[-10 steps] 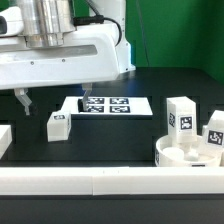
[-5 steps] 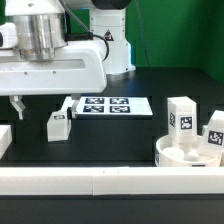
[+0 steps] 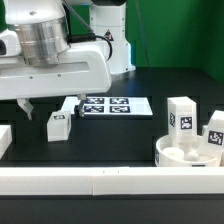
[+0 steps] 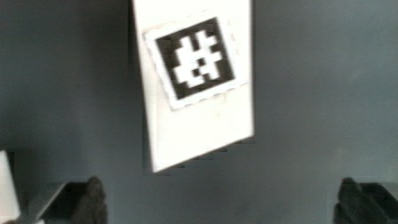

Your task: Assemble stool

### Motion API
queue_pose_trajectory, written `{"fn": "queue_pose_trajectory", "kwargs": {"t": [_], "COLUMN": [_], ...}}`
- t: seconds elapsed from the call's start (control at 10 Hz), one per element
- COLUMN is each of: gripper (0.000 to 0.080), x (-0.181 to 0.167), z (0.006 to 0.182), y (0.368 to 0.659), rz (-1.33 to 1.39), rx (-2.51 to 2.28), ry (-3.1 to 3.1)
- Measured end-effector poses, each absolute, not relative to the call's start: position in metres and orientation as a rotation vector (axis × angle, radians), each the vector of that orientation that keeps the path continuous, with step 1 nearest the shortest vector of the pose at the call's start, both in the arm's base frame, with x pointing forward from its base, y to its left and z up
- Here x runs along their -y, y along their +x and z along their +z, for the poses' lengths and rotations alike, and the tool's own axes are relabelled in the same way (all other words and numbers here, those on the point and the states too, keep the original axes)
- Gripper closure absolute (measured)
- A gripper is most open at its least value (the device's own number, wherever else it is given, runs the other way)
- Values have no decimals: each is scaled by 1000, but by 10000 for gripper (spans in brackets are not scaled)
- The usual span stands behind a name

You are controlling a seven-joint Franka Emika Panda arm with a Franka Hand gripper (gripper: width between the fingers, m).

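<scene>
end effector (image 4: 228, 205): fingers spread wide, pinching nothing, above dark bench (image 3: 130, 140) | tagged leg (image 4: 192, 90): white block lying flat below it, black-and-white square tag | seat (image 3: 185, 158): exterior view lower right, upright leg (image 3: 180, 114) and tilted leg (image 3: 215, 130) at it | marker board (image 3: 110, 105): centre, four tags

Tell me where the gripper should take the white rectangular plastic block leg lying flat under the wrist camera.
Likely across its two long sides, on the plain stretch beside the tag, coming straight down. The white rectangular plastic block leg lies flat, tag face up, with bare black table along both long sides; the open gripper spans wider than it.
</scene>
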State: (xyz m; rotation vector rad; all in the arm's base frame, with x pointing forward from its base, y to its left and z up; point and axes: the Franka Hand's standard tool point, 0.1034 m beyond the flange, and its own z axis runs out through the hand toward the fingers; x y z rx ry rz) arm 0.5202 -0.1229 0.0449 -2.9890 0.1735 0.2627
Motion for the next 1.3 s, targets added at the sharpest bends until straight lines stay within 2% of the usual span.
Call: {"fn": "queue_pose_trajectory", "kwargs": {"t": [0.3, 0.7, 1.0, 1.3], "gripper": [151, 151, 151, 151], "x": [126, 123, 115, 116], "z": [37, 36, 25, 9], "y": [510, 504, 499, 506], "rz": [579, 924, 1214, 1236], "rx": [-219, -191, -170, -174], "ry": [-2950, -2844, -2710, -2750]}}
